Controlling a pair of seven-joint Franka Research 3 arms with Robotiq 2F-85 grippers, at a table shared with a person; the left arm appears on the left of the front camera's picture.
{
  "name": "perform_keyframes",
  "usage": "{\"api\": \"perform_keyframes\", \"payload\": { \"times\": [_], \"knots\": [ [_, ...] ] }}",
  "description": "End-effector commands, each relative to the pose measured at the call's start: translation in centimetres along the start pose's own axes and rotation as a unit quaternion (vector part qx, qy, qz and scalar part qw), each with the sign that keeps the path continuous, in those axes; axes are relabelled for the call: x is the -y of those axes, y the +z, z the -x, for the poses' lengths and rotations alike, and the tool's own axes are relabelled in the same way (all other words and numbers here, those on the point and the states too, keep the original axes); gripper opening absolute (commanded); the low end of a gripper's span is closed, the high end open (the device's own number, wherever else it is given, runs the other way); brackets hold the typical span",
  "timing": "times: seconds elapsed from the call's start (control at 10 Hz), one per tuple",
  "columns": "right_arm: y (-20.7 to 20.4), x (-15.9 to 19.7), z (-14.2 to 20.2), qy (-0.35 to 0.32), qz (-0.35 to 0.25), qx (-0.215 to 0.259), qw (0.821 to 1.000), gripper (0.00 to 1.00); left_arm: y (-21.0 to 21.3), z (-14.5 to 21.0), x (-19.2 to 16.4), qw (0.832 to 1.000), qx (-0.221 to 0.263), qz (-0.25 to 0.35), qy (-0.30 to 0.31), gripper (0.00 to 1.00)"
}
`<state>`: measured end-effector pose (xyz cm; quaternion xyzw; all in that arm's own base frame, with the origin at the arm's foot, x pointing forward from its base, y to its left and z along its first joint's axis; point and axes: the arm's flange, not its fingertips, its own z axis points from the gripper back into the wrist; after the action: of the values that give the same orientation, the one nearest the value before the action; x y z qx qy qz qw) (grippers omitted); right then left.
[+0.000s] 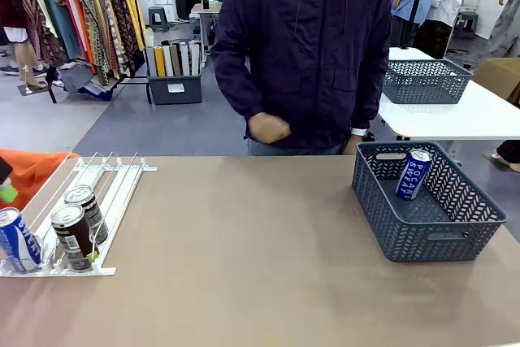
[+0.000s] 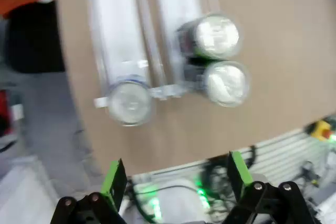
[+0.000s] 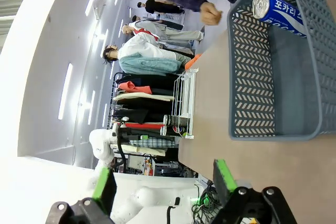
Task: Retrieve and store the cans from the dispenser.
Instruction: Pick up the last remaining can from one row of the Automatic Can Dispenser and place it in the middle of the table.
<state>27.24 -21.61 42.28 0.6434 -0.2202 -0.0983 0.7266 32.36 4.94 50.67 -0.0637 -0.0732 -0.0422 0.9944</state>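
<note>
The dispenser (image 1: 114, 188), a white sloped rack, lies at the table's left. At its front stopper stand a blue can (image 1: 16, 239) and two dark brown cans (image 1: 73, 236) (image 1: 86, 207). In the left wrist view my left gripper (image 2: 177, 177) hangs open above them, looking down on the silver tops of the blue can (image 2: 129, 103) and the brown cans (image 2: 226, 81) (image 2: 212, 36). Another blue can (image 1: 413, 174) leans inside the grey mesh basket (image 1: 431, 237) at the right. My right gripper (image 3: 164, 184) is open and empty, back from the basket (image 3: 247, 77) and its blue can (image 3: 278, 9).
A person in a dark jacket stands at the far side, one fist (image 1: 268, 128) held over the table's far edge. An orange cloth (image 1: 32, 170) lies behind the dispenser. A second basket (image 1: 425, 80) sits on another white table behind.
</note>
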Motion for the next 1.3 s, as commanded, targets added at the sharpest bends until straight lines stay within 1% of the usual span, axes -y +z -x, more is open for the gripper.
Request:
{"api": "perform_keyframes", "payload": {
  "times": [0.0, 0.2, 0.3, 0.4, 0.8, 1.1, 1.2],
  "knots": [
    [0.0, -0.2, -0.2, 0.012, -0.005, 0.002, 1.0, 1.0, 0.9, 0.7, -1.0, 0.997, 0.012, 0.081, 0.007, 1.0],
    [0.0, -0.2, -0.2, 0.012, -0.005, 0.002, 1.0, 1.0, 0.9, 0.7, -1.0, 0.997, 0.012, 0.081, 0.007, 1.0],
    [0.0, -0.2, -0.2, 0.012, -0.005, 0.002, 1.0, 1.0, 0.0, 0.0, -0.1, 1.0, 0.002, 0.024, 0.0, 1.0],
    [0.0, -0.2, -0.2, 0.012, -0.005, 0.002, 1.0, 1.0, -1.5, -1.4, -1.3, 0.999, -0.002, -0.019, 0.038, 1.0],
    [0.0, -0.2, -0.2, 0.012, -0.005, 0.002, 1.0, 1.0, -4.5, -2.2, -2.6, 0.999, 0.004, -0.013, 0.047, 1.0],
    [0.0, -0.2, -0.2, 0.012, -0.005, 0.002, 1.0, 1.0, -8.0, -2.4, -3.5, 0.997, -0.016, -0.04, 0.067, 1.0],
    [0.0, -0.2, -0.2, 0.012, -0.005, 0.002, 1.0, 1.0, -8.8, -2.5, -3.6, 0.997, -0.026, -0.03, 0.064, 1.0]
  ]
}}
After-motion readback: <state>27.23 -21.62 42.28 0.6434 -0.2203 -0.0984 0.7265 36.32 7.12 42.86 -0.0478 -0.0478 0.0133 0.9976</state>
